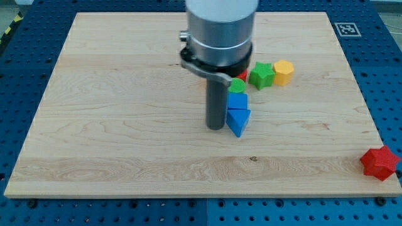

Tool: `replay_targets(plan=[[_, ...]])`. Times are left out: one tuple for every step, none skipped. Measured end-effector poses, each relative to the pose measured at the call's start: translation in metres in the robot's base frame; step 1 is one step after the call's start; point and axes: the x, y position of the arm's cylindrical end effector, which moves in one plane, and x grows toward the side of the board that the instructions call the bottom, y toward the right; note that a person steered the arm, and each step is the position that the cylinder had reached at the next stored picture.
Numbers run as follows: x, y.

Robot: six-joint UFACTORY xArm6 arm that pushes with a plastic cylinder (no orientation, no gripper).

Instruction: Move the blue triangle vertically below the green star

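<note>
One dark rod ended in my tip, with no fingers and nothing held, touching the blue triangle at its nine o'clock. The green star sat at one o'clock. Pushing off-centre might spin the triangle away. Counted: one blue cube, green cylinder, yellow block, red star.
</note>
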Motion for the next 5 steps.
replay_targets(plan=[[-0.001, 0.019], [-0.001, 0.03], [0.004, 0.034], [0.013, 0.035], [0.015, 0.044]])
